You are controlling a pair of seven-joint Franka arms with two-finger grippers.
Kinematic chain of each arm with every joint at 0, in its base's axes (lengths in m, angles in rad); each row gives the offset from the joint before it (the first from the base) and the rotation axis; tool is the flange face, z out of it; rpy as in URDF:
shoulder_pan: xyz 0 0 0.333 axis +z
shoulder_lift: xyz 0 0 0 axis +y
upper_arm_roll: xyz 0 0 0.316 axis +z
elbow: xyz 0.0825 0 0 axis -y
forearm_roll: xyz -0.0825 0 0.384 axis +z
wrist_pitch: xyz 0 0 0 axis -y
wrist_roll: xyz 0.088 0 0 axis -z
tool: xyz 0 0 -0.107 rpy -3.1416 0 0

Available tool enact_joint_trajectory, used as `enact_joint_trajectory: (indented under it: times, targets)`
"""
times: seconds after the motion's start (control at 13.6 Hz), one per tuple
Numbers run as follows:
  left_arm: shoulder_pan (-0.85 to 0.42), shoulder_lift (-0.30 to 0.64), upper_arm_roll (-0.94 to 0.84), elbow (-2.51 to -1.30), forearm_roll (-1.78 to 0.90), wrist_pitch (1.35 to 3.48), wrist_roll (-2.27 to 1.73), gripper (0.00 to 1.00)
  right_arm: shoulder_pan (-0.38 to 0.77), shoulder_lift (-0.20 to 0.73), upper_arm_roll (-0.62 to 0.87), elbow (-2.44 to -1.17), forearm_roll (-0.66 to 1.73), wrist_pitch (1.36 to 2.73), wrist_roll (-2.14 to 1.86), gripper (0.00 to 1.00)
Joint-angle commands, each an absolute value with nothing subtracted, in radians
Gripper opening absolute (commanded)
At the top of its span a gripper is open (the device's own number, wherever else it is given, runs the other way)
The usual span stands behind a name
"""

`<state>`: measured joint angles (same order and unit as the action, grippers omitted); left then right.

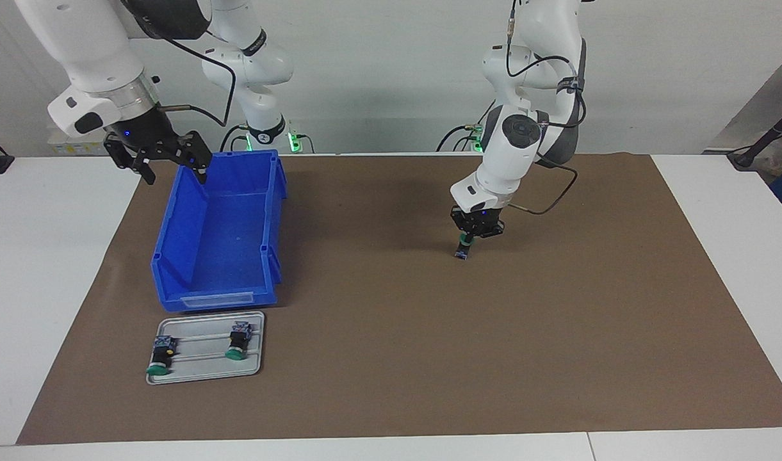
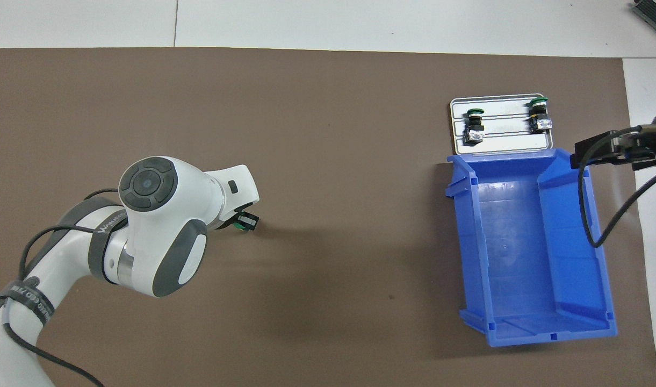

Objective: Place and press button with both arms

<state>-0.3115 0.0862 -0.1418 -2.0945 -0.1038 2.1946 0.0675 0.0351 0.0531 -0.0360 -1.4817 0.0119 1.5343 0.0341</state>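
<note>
Blue bin (image 1: 221,237) toward desk's right-arm end; right gripper (image 1: 166,157) open above its rim. Left gripper (image 1: 471,240) clamps button (image 1: 462,251) over brown mat (image 1: 429,358) mid-desk. Tray (image 1: 205,349) near desk's far edge carries two buttons.

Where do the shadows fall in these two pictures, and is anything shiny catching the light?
Facing view: a soft dark shadow spreads over the brown paper mat nearer the robots than the left end effector. Overhead view: the same shadow stretches from that end effector toward the blue plastic bin, whose floor shows a pale sheen; the flat silver metal tray looks bright.
</note>
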Motion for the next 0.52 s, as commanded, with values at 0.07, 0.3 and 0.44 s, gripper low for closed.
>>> enact_joint_trajectory:
  times: [0.07, 0.3, 0.44]
  targets:
    - [-0.318, 0.055, -0.120, -1.994, -0.081, 2.043, 0.044, 1.00, 0.040, 0.032, -0.044, -1.508, 0.020, 1.546, 0.011, 0.99]
    - [-0.247, 0.006, -0.118, -1.994, -0.080, 2.025, 0.049, 1.00, 0.040, 0.032, -0.044, -1.508, 0.020, 1.546, 0.012, 0.99]
    - [-0.183, -0.038, -0.117, -1.996, -0.080, 1.981, 0.054, 1.00, 0.040, 0.032, -0.044, -1.508, 0.020, 1.546, 0.011, 0.99]
